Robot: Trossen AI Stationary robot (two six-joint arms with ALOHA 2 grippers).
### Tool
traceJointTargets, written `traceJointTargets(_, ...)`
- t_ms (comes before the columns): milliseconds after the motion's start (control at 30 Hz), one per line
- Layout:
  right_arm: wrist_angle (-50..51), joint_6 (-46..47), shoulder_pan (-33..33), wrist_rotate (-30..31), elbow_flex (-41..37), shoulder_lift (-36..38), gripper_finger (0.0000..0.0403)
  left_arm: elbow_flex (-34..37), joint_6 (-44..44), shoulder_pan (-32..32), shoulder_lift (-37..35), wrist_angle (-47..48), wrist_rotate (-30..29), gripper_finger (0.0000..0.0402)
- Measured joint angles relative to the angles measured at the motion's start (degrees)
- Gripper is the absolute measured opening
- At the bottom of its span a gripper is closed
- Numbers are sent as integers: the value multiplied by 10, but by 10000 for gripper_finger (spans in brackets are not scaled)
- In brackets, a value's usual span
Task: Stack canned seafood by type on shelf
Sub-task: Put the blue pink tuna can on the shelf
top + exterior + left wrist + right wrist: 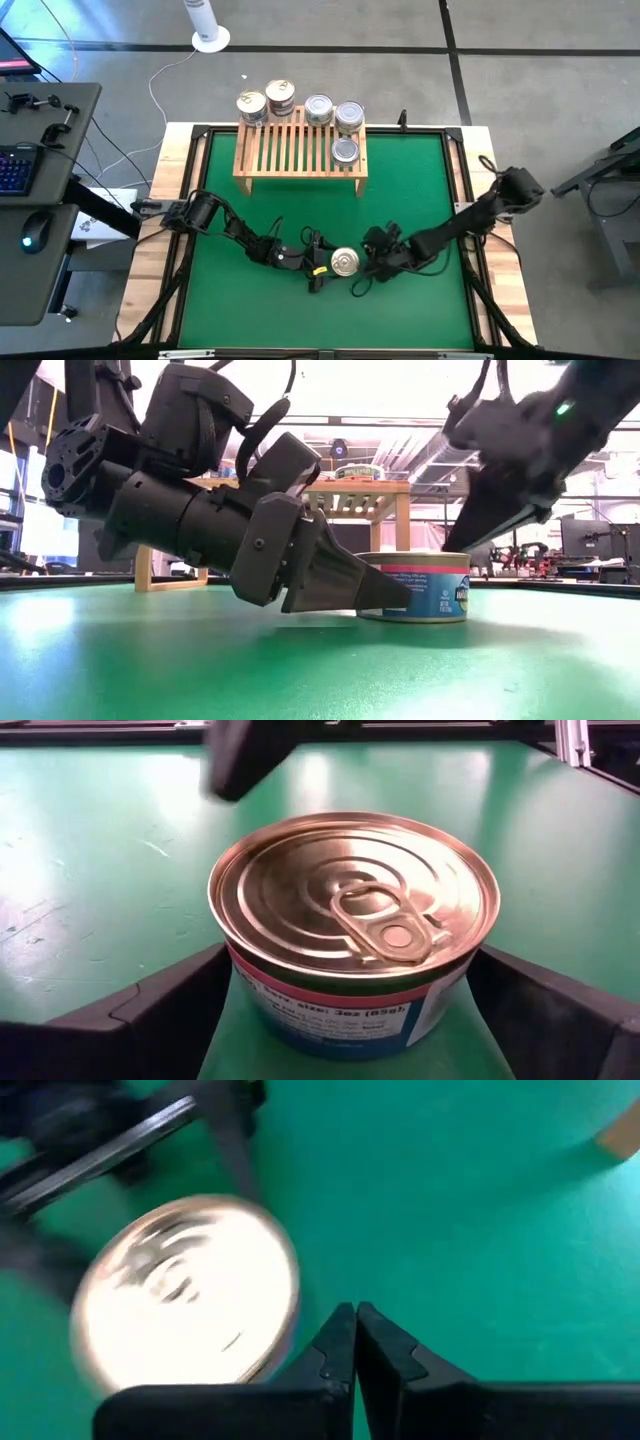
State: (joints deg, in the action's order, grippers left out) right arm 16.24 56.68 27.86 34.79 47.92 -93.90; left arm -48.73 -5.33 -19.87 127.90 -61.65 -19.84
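One tin of canned seafood (344, 263) stands upright on the green mat; it has a gold pull-tab lid (355, 890) and a blue-white label. My left gripper (328, 266) lies low and nearly level at the tin's left, open, with one finger on each side of it (150, 1020). My right gripper (372, 250) is shut and hovers slanting down just above the tin's right side, clear of it (462, 538). The light-wood shelf (300, 150) stands at the mat's far edge. Several tins rest on its slatted top: one at the right (345, 151), the others along the back (281, 97). My left gripper's fingers (560, 1010) stand close beside the tin's side wall (440, 1010), coming level from the table's left. Green mat shows between them and the tin lower down. Whether they touch the wall I cannot tell. The tin sits flat on the mat.
The mat (250, 220) lies open between the tin and the shelf, and along the near edge. Black rails frame the table (190, 190). A desk with a keyboard and a mouse (30, 180) stands off the table's left.
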Motion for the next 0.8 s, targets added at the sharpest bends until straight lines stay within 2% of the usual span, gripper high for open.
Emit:
traceJointTargets(200, -22, -4, 16, -58, 0, -1, 0, 0, 0, 0, 0, -4, 0, 388)
traceJointTargets(367, -65, -12, 12, -58, 0, -35, 0, 0, 1, 1, 0, -7, 8, 388)
traceJointTargets(567, -82, -12, 6, -56, 0, -47, 0, 9, -9, 15, 0, -24, 49, 388)
traceJointTargets(800, -87, 24, 6, -53, -1, -47, 0, 34, 9, 10, 1, -91, 34, 388)
